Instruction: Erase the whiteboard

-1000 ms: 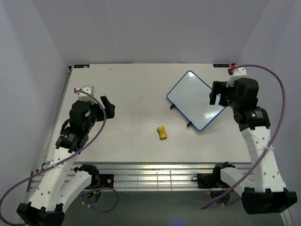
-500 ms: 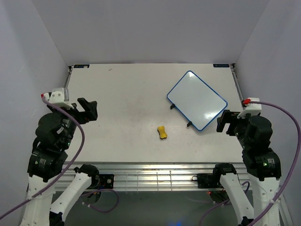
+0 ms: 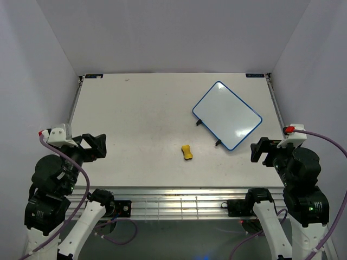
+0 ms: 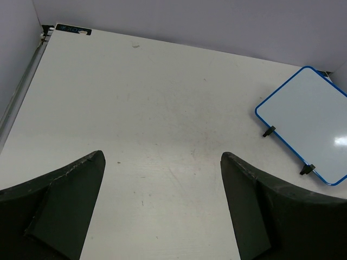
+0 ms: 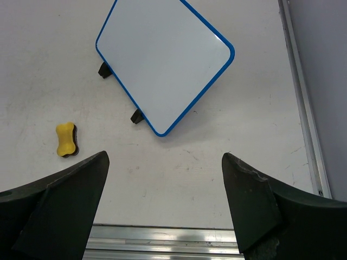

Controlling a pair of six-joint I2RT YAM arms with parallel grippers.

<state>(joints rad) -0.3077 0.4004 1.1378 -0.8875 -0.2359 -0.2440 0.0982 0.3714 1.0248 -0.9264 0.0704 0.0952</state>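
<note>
Both arms have drawn back toward the bottom edge of the top view since the earlier frame: the left gripper (image 3: 96, 145) now hangs at the lower left, and its fingers (image 4: 65, 200) stand wide apart with nothing between them. Near the middle of the table (image 3: 141, 108), a little low in the frame, lies the small yellow eraser (image 3: 187, 153), at the same place as before. To its upper right lies the whiteboard (image 3: 226, 115), turned diagonally, its surface plain white, two black feet (image 5: 103, 69) on its lower-left edge; it also has not moved, and nothing touches it. At the lower right, the right gripper (image 3: 263, 150) has left the board's corner, its fingers (image 5: 260, 206) also spread and empty.
</note>
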